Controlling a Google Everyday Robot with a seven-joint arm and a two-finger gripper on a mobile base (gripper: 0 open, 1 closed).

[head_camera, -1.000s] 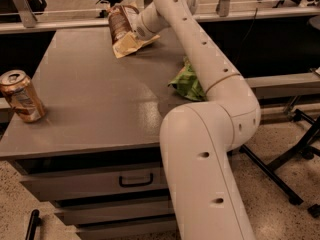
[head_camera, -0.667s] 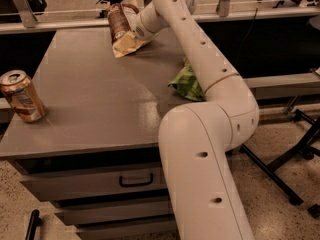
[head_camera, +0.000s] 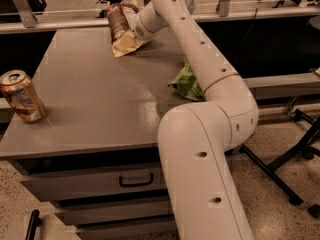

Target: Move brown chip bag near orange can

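At 12 o'clock on the table (head_camera: 95, 109), gripper (head_camera: 133, 32) sits against the brown chip bag (head_camera: 118, 23); whether it grips, cannot tell. Orange can (head_camera: 20, 96) at 9 o'clock, well apart. Judged: carry across not yet made.

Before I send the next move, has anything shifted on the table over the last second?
Very little. The gripper, at the brown chip bag by the far edge of the table, has stayed in place, and the bag with it. The bag is still far from the orange can, which stays at the near left corner. The green bag lies where it was.
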